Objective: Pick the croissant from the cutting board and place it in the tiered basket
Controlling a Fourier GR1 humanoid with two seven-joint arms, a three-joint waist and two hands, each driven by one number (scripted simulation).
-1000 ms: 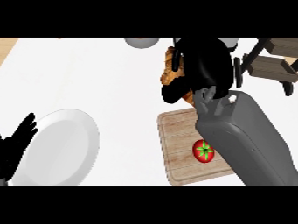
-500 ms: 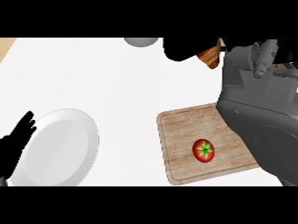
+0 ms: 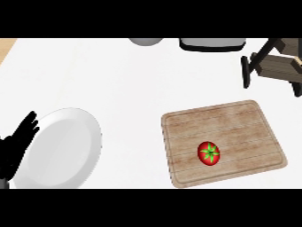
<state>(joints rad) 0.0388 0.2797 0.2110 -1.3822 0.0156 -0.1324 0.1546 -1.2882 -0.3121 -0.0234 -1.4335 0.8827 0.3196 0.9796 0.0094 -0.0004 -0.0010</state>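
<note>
Board: rectangular wooden cutting board holds only a red tomato; no croissant visible.
Basket: dark-framed wooden tiered basket beyond board's far-right corner.
Left hand: left of board, fingers straight, holding nothing.
Right hand: out of view.

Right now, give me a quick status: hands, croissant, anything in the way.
Left hand open, resting by the plate. Right hand out of view. Croissant not visible; cutting board holds only a tomato. Tiered basket at upper right, nothing blocking.

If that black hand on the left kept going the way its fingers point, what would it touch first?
The left hand points up and to the right, so it would likely meet the white plate beside it first, though whether it would pass above the rim is unclear.
</note>
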